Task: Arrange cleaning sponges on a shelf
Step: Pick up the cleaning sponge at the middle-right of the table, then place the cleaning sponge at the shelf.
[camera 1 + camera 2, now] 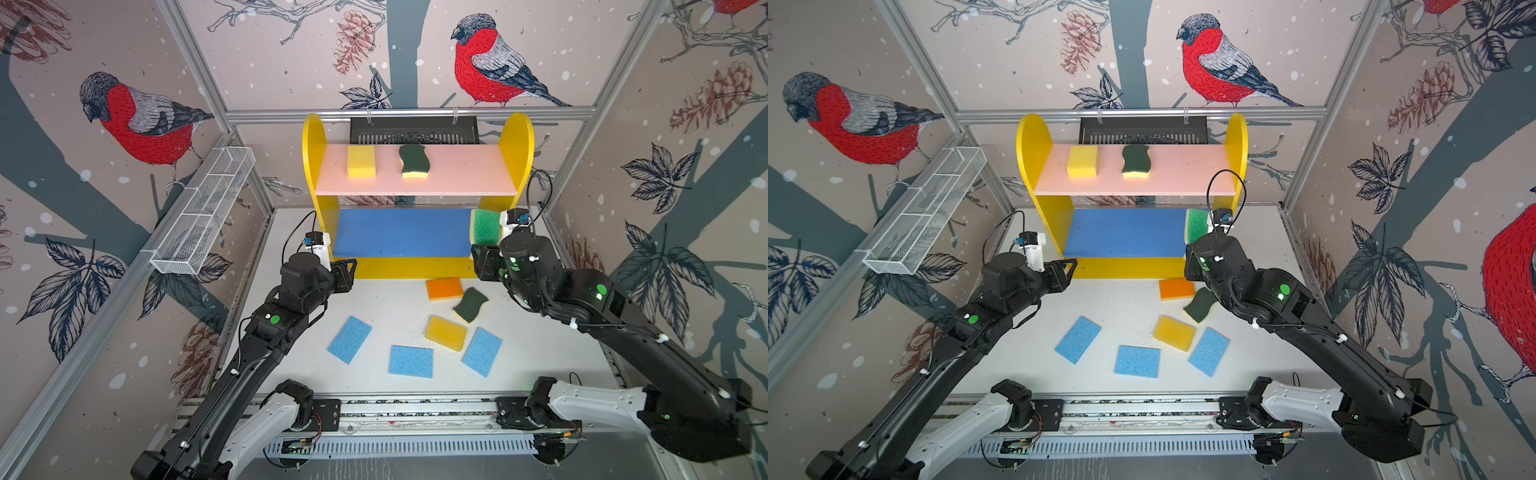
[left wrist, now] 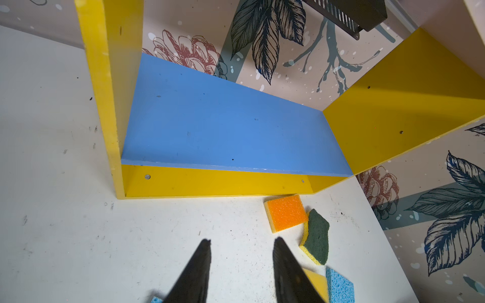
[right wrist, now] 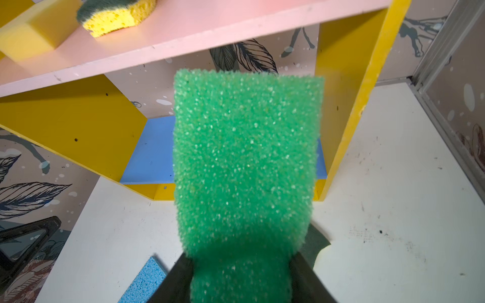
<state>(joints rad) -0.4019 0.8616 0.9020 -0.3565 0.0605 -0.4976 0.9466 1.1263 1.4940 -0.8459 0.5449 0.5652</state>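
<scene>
The white wire-mesh basket point(image 1: 203, 216) hangs on the left wall rail, well apart from everything else. Next, the left gripper point(image 2: 242, 242) hovers over the white table point(image 1: 386, 307) just off the shelf's left front corner. Its jaws stand partly apart with nothing between them, and the nearest sponges lie on the table to its right. The shelf point(image 1: 313, 166) stands at the back, with the black slotted tray point(image 1: 413, 129) on the rail behind it. On its pink upper board point(image 1: 465, 174) a yellow block point(image 1: 361, 161) lies toward the left, and a wavy dark-green sponge point(image 1: 414, 161) sits near it, not touching. On the table in front lie the left light-blue sponge point(image 1: 349, 339), the middle light-blue sponge point(image 1: 411, 360), and a loose yellow block point(image 1: 446, 332) just beside the right light-blue sponge point(image 1: 482, 351). Closer to the shelf, the orange-topped sponge point(image 1: 444, 288) touches a corner of the second wavy sponge point(image 1: 471, 304). Farthest right, the right gripper point(image 3: 241, 272) is clamped on the green-topped sponge point(image 3: 246, 157) — the jaws pinch its near end. The rest of it sticks out ahead of them toward the opening between the pink board and the blue middle board point(image 1: 399, 232). It is at the shelf's right end, close to the yellow side panel — whether it touches the blue board cannot be told.
</scene>
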